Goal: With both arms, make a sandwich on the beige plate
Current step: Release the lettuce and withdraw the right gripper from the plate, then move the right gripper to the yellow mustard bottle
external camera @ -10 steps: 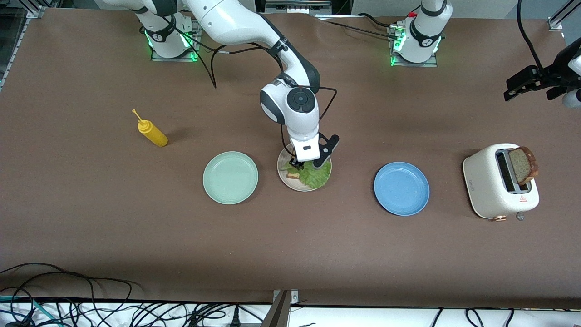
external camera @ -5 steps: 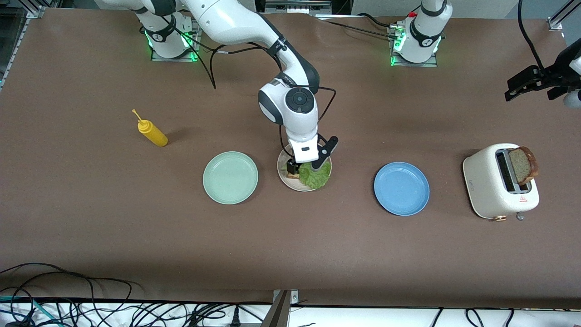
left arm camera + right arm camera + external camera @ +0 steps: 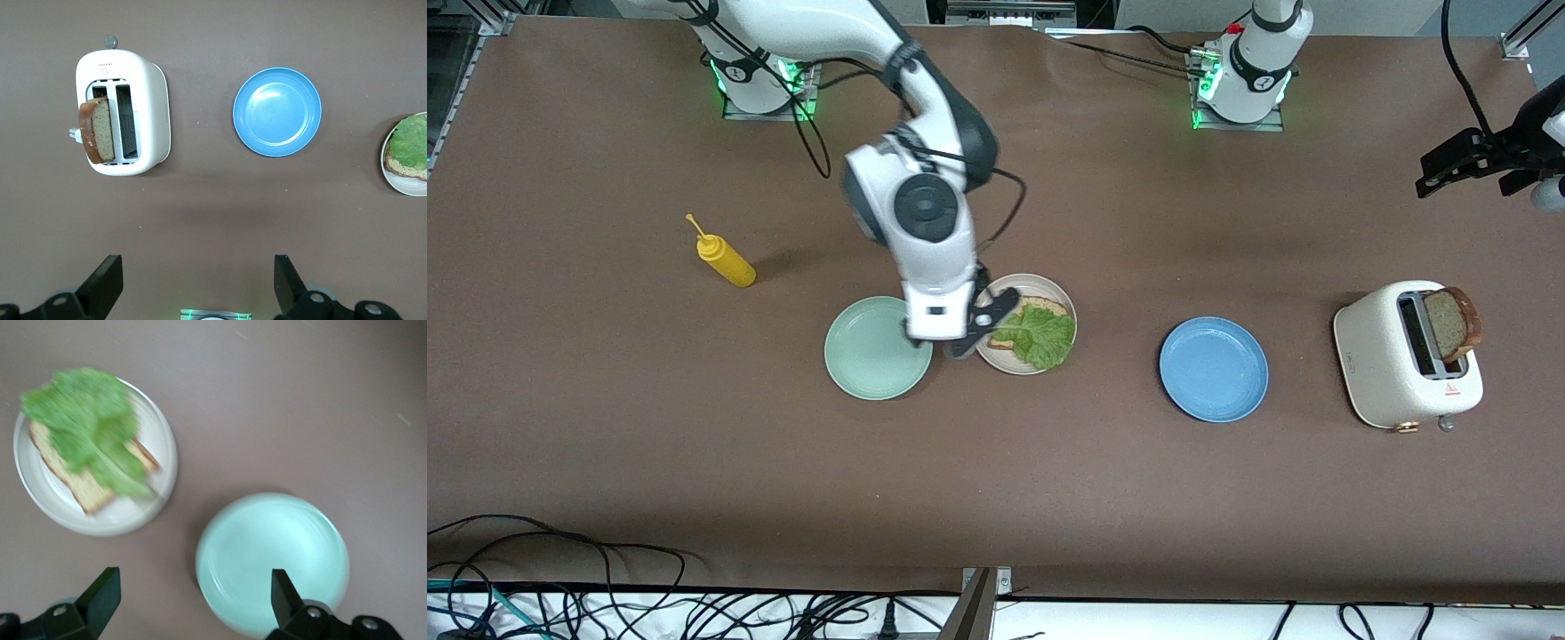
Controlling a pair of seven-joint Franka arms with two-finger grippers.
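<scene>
Presently the sandwich [image 3: 1032, 331] is half built: one brown bread slice [image 3: 80, 483] lies flat on the beige plate [image 3: 1049, 287] with a ruffled lettuce leaf [image 3: 1040, 336] draped over it, the leaf overhanging the slice toward the front camera, and no top slice is on it yet. That plate sits mid-table between the mint green plate [image 3: 878, 348], just beside it toward the right arm's end, and the blue plate [image 3: 1214, 369], well apart toward the left arm's end. The right gripper [image 3: 947, 342] hangs above the gap between the beige and mint plates, its fingers [image 3: 100, 597] spread wide and holding nothing, which is consistent with the lettuce being already laid down. The second slice [image 3: 1451, 322] stands upright in a slot of the white toaster [image 3: 1392, 364] at the left arm's end of the table, protruding well above the slot, so it looks readily graspable by its upper edge. The left gripper [image 3: 197, 283] waits high over that end of the table, pincer wide and empty, with toaster and blue plate both below it; judged from this, fetching the toasted slice falls to the left arm. A yellow squeeze bottle [image 3: 727, 256] stands alone toward the right arm's end, apparently not in use.
</scene>
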